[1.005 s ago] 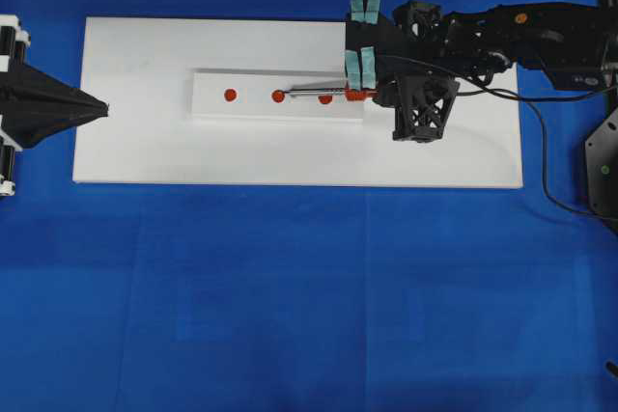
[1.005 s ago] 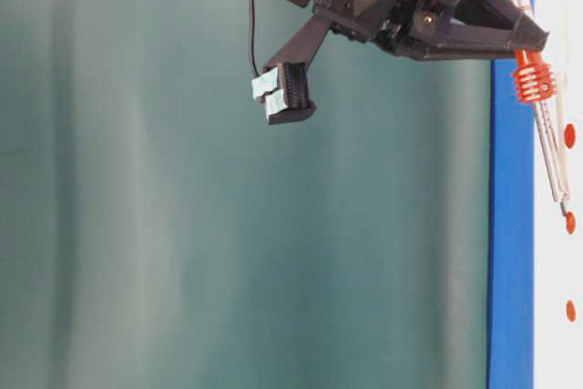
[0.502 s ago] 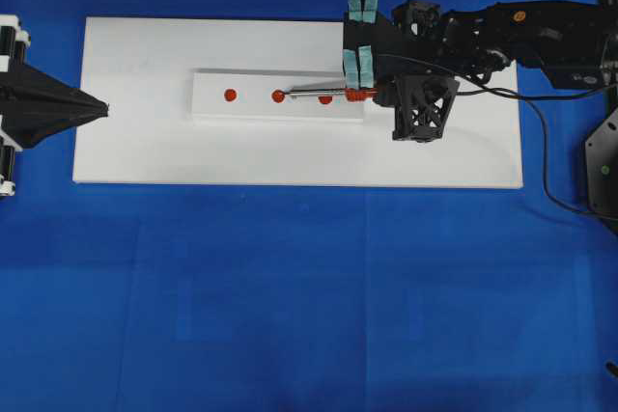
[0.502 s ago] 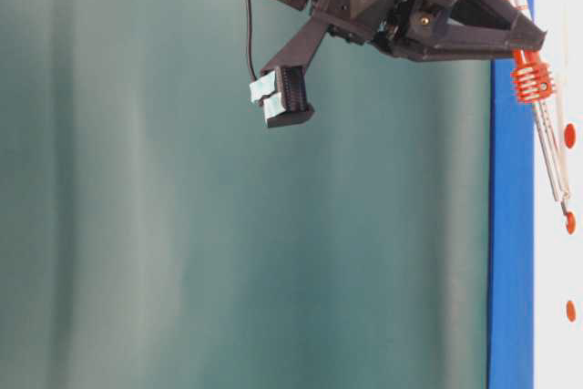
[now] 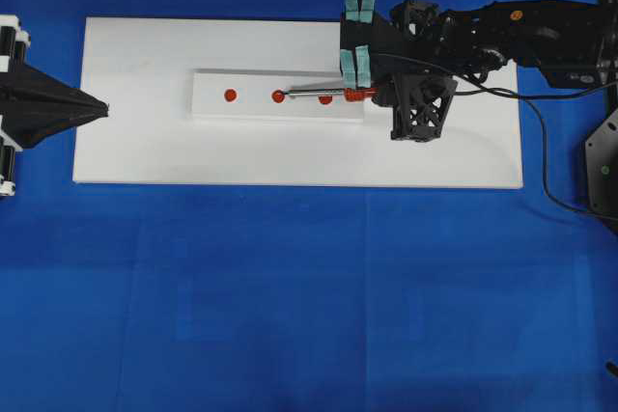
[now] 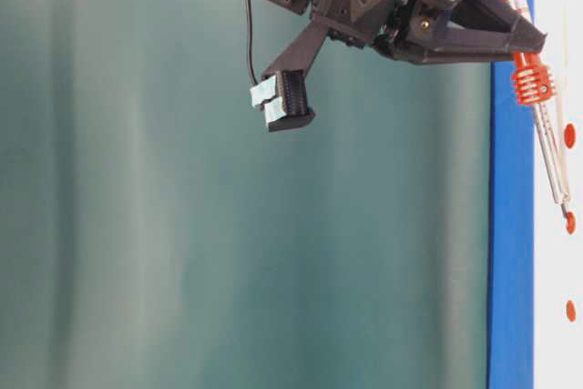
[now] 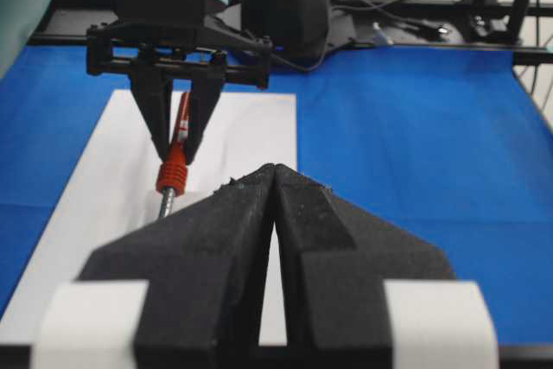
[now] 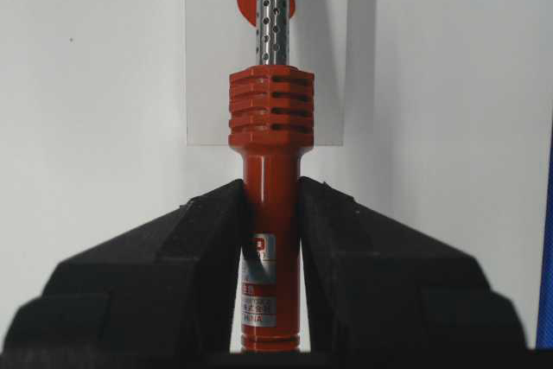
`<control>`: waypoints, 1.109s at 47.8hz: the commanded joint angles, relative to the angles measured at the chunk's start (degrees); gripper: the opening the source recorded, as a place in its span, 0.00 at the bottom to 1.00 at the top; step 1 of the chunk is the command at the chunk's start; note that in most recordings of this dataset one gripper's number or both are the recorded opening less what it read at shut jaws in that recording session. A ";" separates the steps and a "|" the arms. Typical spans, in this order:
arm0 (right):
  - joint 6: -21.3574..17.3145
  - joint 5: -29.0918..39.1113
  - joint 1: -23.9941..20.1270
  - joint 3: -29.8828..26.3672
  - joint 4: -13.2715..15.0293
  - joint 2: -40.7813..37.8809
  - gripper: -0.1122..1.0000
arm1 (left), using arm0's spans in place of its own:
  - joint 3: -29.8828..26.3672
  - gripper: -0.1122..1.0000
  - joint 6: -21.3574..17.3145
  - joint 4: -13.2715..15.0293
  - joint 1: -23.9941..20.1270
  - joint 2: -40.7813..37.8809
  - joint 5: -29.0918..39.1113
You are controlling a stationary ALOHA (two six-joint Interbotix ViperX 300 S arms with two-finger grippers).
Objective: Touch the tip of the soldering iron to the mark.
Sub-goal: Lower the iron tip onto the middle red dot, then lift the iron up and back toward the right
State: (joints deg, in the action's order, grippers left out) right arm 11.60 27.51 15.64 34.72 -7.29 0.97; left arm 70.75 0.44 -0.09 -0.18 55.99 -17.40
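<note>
Here the right hand (image 8: 272, 239) is clamped on the soldering iron (image 8: 270, 153), its two black fingers (image 8: 173, 274) pressing the orange-red handle from either side, just behind the ribbed collar. Ahead of the hand the thin perforated silver shaft runs forward over a white block (image 5: 278, 96), crossing above the nearest of the block's three red dots (image 5: 325, 99). Farther out along the shaft, the overhead view puts the pointed tip at the mark (image 5: 278, 96), the middle dot; the table-level view likewise shows the tip (image 6: 567, 214) meeting that dot (image 6: 570, 222), though whether metal truly touches the surface I cannot tell for certain. Beyond the tip lies the third dot (image 5: 230, 96), well apart from the iron.

The block rests on a white board (image 5: 145, 151), which lies on the blue table (image 5: 309, 296). A black cord (image 5: 546, 156) trails back from the right arm toward the table's edge.

Farthest from the working hand, past the far end of the board, the left hand (image 7: 273, 205) sits with its fingers pressed together, holding nothing, its tip pointing along the board toward the block.

There are no containers in any view.
</note>
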 commanded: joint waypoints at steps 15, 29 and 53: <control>-0.18 1.23 0.00 -1.85 0.09 2.02 0.16 | -0.53 0.10 0.00 -0.09 0.09 -0.18 -0.53; -0.18 7.65 0.00 -5.62 1.67 9.14 0.16 | -0.53 0.10 0.00 0.00 0.09 -0.26 -0.53; -3.08 12.92 -0.18 -9.40 7.56 12.39 0.16 | -0.62 0.10 0.09 0.00 0.09 -0.26 -0.53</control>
State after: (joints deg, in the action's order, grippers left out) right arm 8.53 40.69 15.64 26.72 0.09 12.04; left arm 70.75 0.44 -0.09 -0.18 55.99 -17.40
